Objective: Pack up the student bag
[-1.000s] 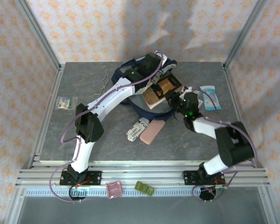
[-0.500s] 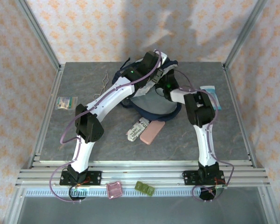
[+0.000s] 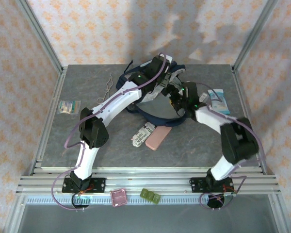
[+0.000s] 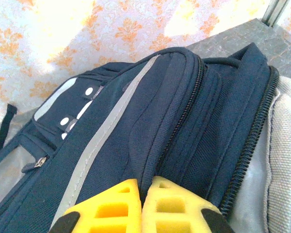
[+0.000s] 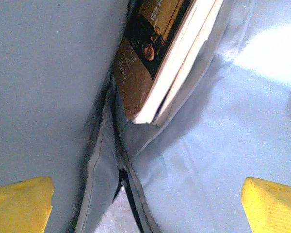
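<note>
The student bag [image 3: 157, 116], navy with a grey stripe, lies at the table's back centre with its mouth held up. My left gripper [image 3: 160, 64] is shut on a fold of the bag's navy top edge [image 4: 150, 160], and the yellow fingertips [image 4: 116, 204] pinch the fabric beside a zip. My right gripper [image 3: 177, 94] sits at the bag's opening. In the right wrist view it [image 5: 145, 204] stands wide open inside the pale grey lining [image 5: 223, 141]. A brown-covered book [image 5: 155, 58] lies free ahead of it, tucked against the inner wall.
A pink case [image 3: 157, 137] and a white printed pack [image 3: 142, 134] lie just in front of the bag. A blue-white packet [image 3: 218, 101] is at the right, a small packet [image 3: 68, 107] at the left, thin wire things [image 3: 106, 87] at back left.
The right gripper carried the book from above the bag into its mouth, then opened and let it go inside. The left gripper kept its hold on the bag's edge.
</note>
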